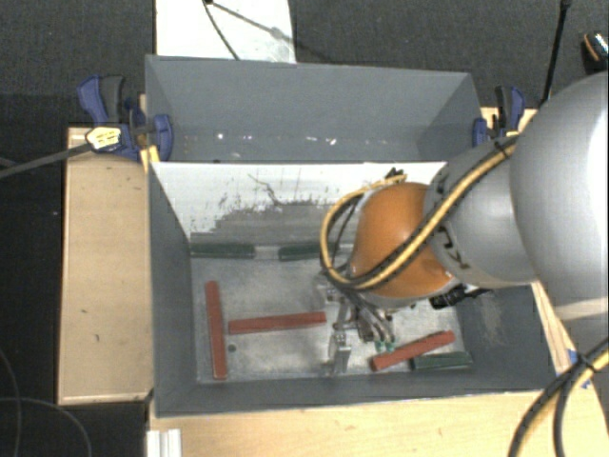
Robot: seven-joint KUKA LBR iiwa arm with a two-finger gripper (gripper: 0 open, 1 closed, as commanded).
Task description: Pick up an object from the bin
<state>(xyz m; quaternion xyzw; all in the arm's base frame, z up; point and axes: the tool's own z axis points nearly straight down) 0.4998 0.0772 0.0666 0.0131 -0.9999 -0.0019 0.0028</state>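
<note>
My gripper (357, 343) hangs under the orange wrist cover, low over the bin floor right of centre, and stands open with nothing between its fingers. One fingertip (337, 354) comes down just past the right end of a red stick (276, 323) that lies flat across the middle of the floor. Right beside the other finger lies a second red stick (412, 350), slanted, with a dark green stick (441, 361) along its lower right side.
A third red stick (217, 331) lies lengthwise by the left wall. Two dark green sticks (222, 250) (300, 251) rest end to end along the back wall. The arm and its cables cover the bin's right side.
</note>
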